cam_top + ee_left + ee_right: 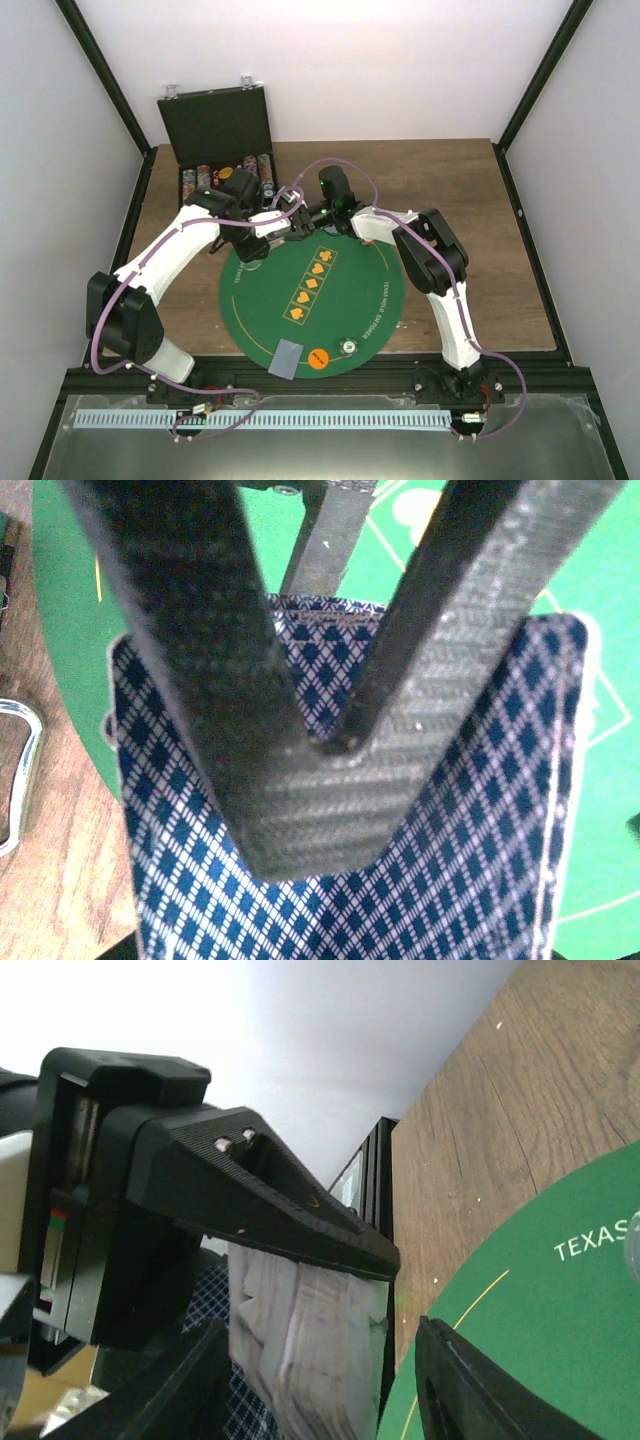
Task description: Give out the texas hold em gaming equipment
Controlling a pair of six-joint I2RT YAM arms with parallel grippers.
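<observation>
The left gripper (262, 232) and right gripper (298, 216) hung close together above the 11 o'clock edge of a round green felt mat (255, 300) on a wooden table (500, 250). Near the mat's rim lay a grey-backed playing card (285, 358) at 7 o'clock, an orange disc (318, 358) just beside it at 6 o'clock, and a pale disc (348, 346) at 5 o'clock. A black hinged case (215, 120) stood open at the table's 11 o'clock corner, rows of chips (225, 175) inside.
</observation>
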